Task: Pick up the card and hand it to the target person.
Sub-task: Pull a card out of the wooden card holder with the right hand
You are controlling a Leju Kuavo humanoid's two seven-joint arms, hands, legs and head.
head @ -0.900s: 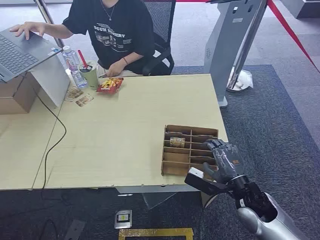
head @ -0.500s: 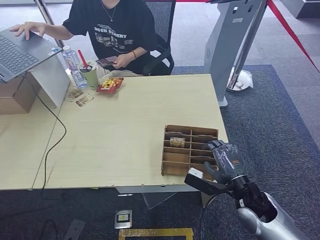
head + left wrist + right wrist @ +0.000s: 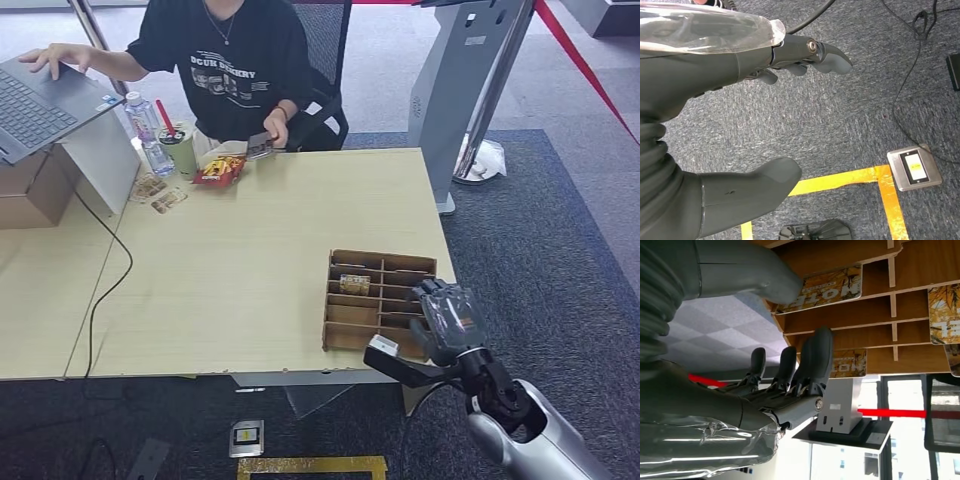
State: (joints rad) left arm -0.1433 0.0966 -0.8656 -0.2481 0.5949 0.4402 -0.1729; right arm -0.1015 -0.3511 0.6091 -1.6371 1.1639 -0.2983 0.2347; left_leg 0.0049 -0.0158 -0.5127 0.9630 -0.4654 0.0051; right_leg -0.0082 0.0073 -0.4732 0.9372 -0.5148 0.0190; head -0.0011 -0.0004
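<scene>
1. Up top, in your head view, the right hand (image 3: 447,322) sits at the near right corner of the wooden tray (image 3: 355,335), which lies on the table (image 3: 249,260) by its near right edge. The hand overlaps the tray's near right compartments; whether it touches anything inside, you cannot tell.
2. One card (image 3: 354,284) lies in a compartment in the tray's far left part, well apart from the hand.
3. Across the table a person (image 3: 226,60) sits in a dark shirt, one hand on a laptop (image 3: 38,100), the other holding a phone (image 3: 260,145) at the far table edge. A red snack bag (image 3: 220,169), a cup (image 3: 178,150) and a bottle (image 3: 143,125) stand near them.
4. Your left wrist view looks down at grey carpet (image 3: 821,115) with yellow tape (image 3: 851,177). The left hand (image 3: 753,115) holds nothing; its fingers (image 3: 828,55) are stretched out, well apart from the thumb.
5. Your right wrist view looks along the tray's compartments. The right hand's fingers (image 3: 817,360) are curled side by side but apart from the thumb (image 3: 753,275), with nothing between them. The thumb tip lies just beside a printed card (image 3: 825,287) in a slot; contact is unclear. More cards sit in other slots.
</scene>
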